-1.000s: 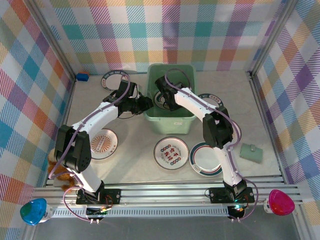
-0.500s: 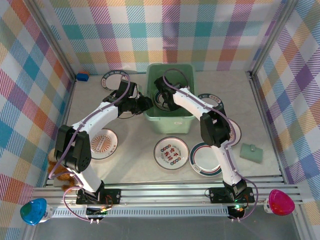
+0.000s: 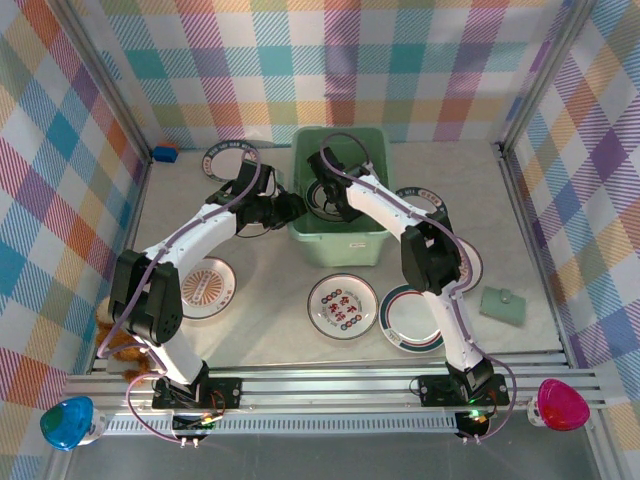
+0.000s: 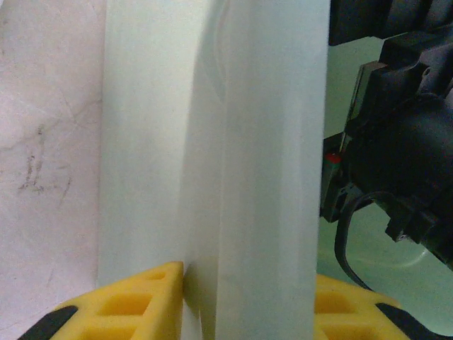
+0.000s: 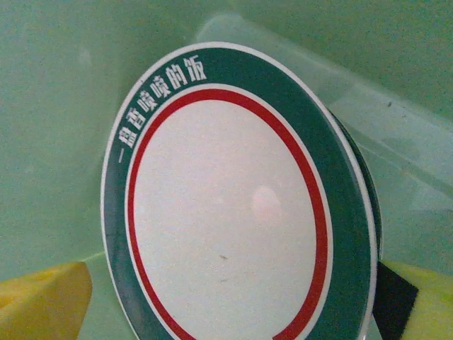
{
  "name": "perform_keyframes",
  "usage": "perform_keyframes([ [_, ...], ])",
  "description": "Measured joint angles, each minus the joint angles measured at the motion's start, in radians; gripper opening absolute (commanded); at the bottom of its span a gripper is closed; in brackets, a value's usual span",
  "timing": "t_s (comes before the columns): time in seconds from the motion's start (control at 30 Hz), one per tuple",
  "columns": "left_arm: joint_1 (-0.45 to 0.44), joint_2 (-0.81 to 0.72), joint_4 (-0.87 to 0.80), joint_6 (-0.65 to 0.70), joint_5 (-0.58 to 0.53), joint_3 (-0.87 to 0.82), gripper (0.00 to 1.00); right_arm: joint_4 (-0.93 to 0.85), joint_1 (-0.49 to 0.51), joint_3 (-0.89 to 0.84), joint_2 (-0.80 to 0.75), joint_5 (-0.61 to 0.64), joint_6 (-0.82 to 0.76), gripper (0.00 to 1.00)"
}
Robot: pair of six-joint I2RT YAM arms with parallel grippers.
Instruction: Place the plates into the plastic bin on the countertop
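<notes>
The top camera hangs high behind the arm bases [image 3: 195,392], low in its frame, and looks down over the whole countertop [image 3: 270,320]. The left wrist camera sits hard against the plastic bin [image 4: 212,142], looking down along its wall. The right wrist camera peers inside, close on a green-rimmed plate [image 5: 226,219]. All three views share that bin, which lies upper centre from overhead.

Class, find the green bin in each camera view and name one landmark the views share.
Top external: bin upper centre.
Left wrist: its pale wall runs up the middle, right arm beyond.
Right wrist: its inside surrounds the plate.
Shared landmark: the right arm, its tip in the bin.
</notes>
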Motion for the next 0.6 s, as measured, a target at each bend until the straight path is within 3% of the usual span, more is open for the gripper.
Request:
perform_keyframes([
  [0.6, -0.009, -0.011, -0.01, -0.001, -0.046, -0.002, 0.35, -0.067, -0.017, 0.043, -0.005, -0.117, -0.023, 0.99],
])
